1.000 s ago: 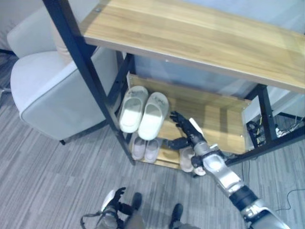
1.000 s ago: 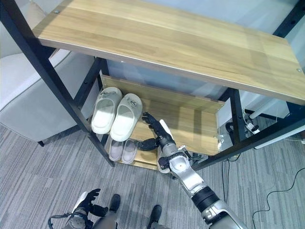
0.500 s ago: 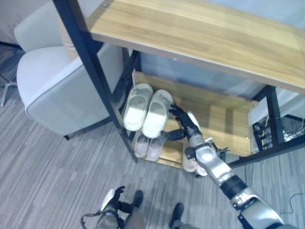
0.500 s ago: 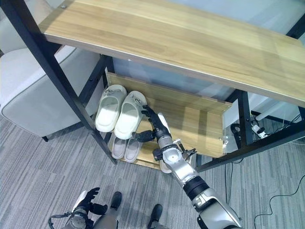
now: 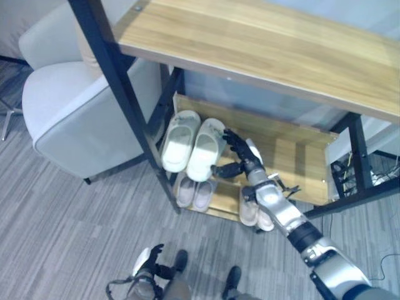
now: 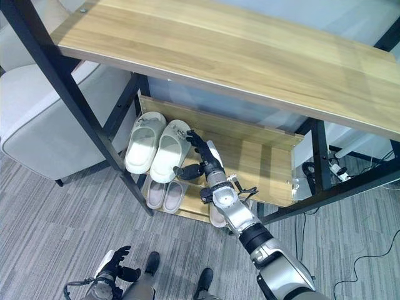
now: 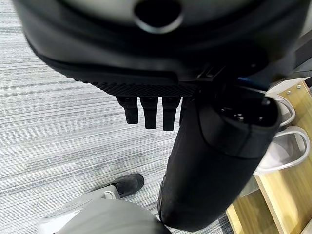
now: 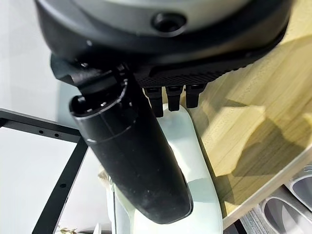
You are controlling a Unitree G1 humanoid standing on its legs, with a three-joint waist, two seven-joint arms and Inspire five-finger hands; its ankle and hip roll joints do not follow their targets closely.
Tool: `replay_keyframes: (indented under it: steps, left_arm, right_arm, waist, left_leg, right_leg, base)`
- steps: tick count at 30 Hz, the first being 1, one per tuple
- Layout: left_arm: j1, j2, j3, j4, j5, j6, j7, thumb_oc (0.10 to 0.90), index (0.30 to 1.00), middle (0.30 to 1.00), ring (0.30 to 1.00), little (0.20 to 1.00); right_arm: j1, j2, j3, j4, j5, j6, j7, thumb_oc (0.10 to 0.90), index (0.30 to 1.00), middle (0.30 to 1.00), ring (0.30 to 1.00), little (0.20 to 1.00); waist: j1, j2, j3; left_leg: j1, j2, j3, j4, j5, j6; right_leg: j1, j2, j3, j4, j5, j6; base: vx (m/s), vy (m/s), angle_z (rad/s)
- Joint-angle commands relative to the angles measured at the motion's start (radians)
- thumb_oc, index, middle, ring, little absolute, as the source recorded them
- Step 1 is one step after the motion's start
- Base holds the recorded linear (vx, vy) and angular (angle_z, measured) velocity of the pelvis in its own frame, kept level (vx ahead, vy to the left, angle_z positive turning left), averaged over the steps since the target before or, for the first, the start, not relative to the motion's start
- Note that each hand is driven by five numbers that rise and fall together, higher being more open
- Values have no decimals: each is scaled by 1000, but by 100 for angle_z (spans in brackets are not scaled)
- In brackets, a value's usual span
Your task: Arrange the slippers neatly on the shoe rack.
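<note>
The shoe rack (image 5: pixel 250 53) has a black metal frame and wooden shelves. A pair of pale green slippers (image 5: pixel 190 145) lies side by side on the left end of the middle shelf (image 5: pixel 294 159), toes pointing to the back. On the bottom shelf, directly beneath, sits a smaller pinkish pair (image 5: pixel 193 192), and further right another light pair (image 5: pixel 255 212) lies near the front edge, partly hidden by the arm.

The right hand (image 6: pixel 203 155) reaches in over the middle shelf, just beside the right slipper of the green pair. Its fingers are extended and loosely spread, fingertips at or against the slipper's outer side near the toe (actual contact cannot be confirmed), with the thumb held apart lower down. In the right wrist view the fingers (image 8: pixel 176 93) sit straight above the slipper's pale surface; nothing is gripped.

The left hand (image 5: pixel 148 260) hangs low near the grey carpeted floor (image 5: pixel 62 219), relaxed, holding nothing; its wrist view shows straight fingers (image 7: pixel 148 109) over the carpet.

A grey armchair (image 5: pixel 69 112) stands left of the rack.
</note>
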Motion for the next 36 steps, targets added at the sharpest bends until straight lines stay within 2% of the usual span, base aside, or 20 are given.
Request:
replay_keyframes:
  steps: [1,6,8,9,12,16,19,22,28,34,35,36]
  left_arm:
    - [11,-39,-29,61,-20,-29,15,800,900,900,900,900]
    - [23,-38,-9,65,-8,-27,3,800,900,900,900,900]
    - [30,-37,2,64,1,-28,-6,800,900,900,900,900]
    - [32,-37,17,64,8,-31,-16,800,900,900,900,900]
    - [33,-40,19,67,14,-33,-21,800,900,900,900,900]
    - [41,-49,40,73,40,-42,-47,800,900,900,900,900]
    - [45,-59,54,82,49,-51,-68,800,900,900,900,900]
    - [44,-62,54,86,53,-50,-80,800,900,900,900,900]
    - [49,-72,45,91,62,-59,-98,800,900,900,900,900]
    - [49,-75,26,87,69,-60,-91,800,900,900,900,900]
    - [46,-71,21,81,66,-60,-85,800,900,900,900,900]
    - [46,-70,21,81,66,-60,-85,800,900,900,900,900]
  right_arm:
    - [-53,-46,-55,-109,-48,-80,-7,800,900,900,900,900]
    - [62,-108,-88,-227,-63,-100,32,800,900,900,900,900]
    - [124,-158,-112,-309,-78,-116,58,800,900,900,900,900]
    - [207,-206,-153,-392,-77,-144,85,800,900,900,900,900]
    - [255,-218,-170,-430,-74,-153,101,800,900,900,900,900]
    - [482,-287,-272,-595,-57,-205,183,800,900,900,900,900]
    - [629,-326,-305,-637,-96,-221,239,800,900,900,900,900]
    - [698,-334,-309,-633,-90,-222,270,800,900,900,900,900]
    - [827,-341,-300,-539,-174,-218,299,800,900,900,900,900]
    - [806,-307,-240,-292,-355,-192,202,800,900,900,900,900]
    - [784,-284,-223,-200,-375,-184,166,800,900,900,900,900]
    - [781,-282,-221,-195,-376,-186,164,800,900,900,900,900]
  waist:
    - [4,4,-28]
    - [-14,9,-42]
    - [-25,14,-49]
    - [-41,19,-55]
    - [-45,23,-60]
    - [-85,41,-78]
    - [-111,53,-91]
    - [-120,61,-95]
    - [-141,73,-101]
    - [-139,89,-91]
    - [-133,95,-81]
    - [-133,94,-80]
  left_leg:
    - [57,-26,75,-28,-81,-2]
    - [68,-24,78,-28,-83,-3]
    - [74,-23,82,-28,-82,-5]
    - [80,-20,87,-28,-80,-7]
    - [85,-19,89,-28,-81,-8]
    - [106,-12,100,-28,-77,-12]
    - [126,-5,108,-28,-71,-17]
    - [137,2,113,-28,-65,-20]
    - [153,18,114,-28,-41,-32]
    - [139,38,101,-28,1,-46]
    - [122,45,95,-24,15,-50]
    - [122,45,94,-24,15,-50]
  right_leg:
    - [56,-33,18,40,-94,71]
    - [68,-30,17,38,-97,71]
    - [75,-29,16,38,-99,72]
    - [83,-28,18,37,-101,72]
    - [87,-28,19,36,-102,72]
    - [104,-22,26,40,-110,71]
    - [121,-12,37,45,-121,68]
    - [131,-5,41,49,-130,64]
    - [156,15,49,54,-153,49]
    - [173,40,58,46,-169,32]
    - [179,51,68,38,-174,27]
    - [179,51,68,38,-174,26]
  base:
    - [0,0,0]
    - [0,0,0]
    - [-11,-15,0]
    - [0,0,0]
    - [6,0,-3]
    - [-24,-24,-7]
    - [-33,-41,-15]
    - [-52,-38,-11]
    - [-54,-48,-12]
    - [-82,-68,1]
    - [-89,-78,1]
    - [-98,-66,2]
